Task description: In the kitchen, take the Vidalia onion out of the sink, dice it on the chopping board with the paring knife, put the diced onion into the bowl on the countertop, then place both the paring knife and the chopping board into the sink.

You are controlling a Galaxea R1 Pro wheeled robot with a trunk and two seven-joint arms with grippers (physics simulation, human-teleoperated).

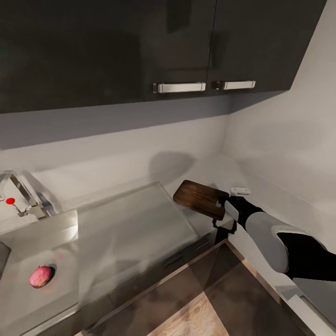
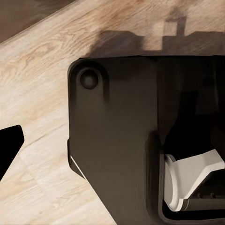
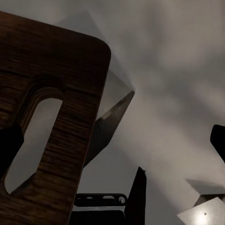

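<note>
The pinkish Vidalia onion [image 1: 41,276] lies in the steel sink [image 1: 18,303] beside the drain. Past the drainboard's right end, the dark wood chopping board [image 1: 198,198] sits over the grey countertop [image 1: 210,170], and I cannot tell whether it rests flat. My right gripper [image 1: 218,213] is at its slot end, open, its fingers spread wide. In the right wrist view one finger [image 3: 9,147] overlaps the chopping board [image 3: 56,70] by the slot. A small flat white block [image 1: 240,190] peeks out behind that wrist. The paring knife is out of view. My left gripper [image 2: 112,145] hangs open over the floor.
The faucet [image 1: 21,191] with its red knob [image 1: 10,201] stands at the sink's back left. A flat drainboard [image 1: 135,224] runs between the sink and the board. Dark upper cabinets [image 1: 140,42] hang overhead. The counter turns along the right wall [image 1: 280,140]. My dark base [image 2: 122,140] is over wood floor.
</note>
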